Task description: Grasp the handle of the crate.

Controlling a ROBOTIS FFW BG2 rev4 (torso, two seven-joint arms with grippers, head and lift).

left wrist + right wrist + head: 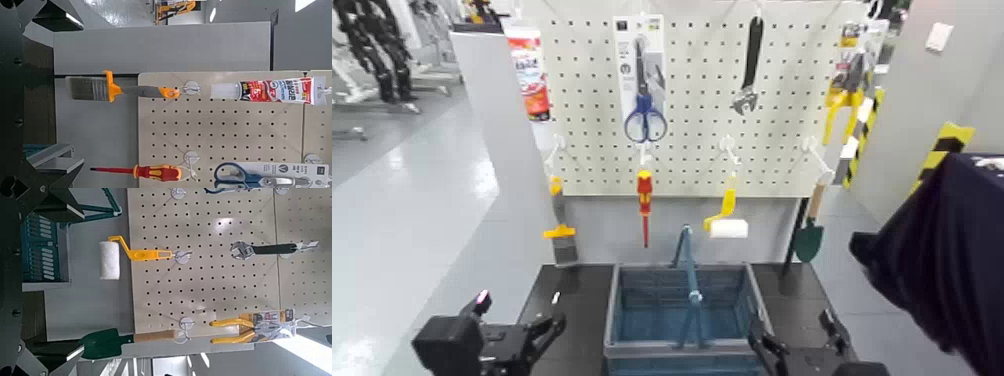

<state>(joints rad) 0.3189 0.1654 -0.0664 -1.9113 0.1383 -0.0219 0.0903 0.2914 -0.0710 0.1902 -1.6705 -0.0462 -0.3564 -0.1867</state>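
1. Crate [652,351]: on the dark surface [570,300], between the two end effectors.
2. Handle [691,272]: raised above the crate (lighter knob at mid-length).
3. Left end effector [522,311]: left of the crate, wide open, holding nothing.
4. Right end effector [794,321]: near the crate's right side, also wide open and empty.

Three views around the pegboard [692,110]
Head view faces it from above the crate [682,320]; wrist views, closer, share its tools.
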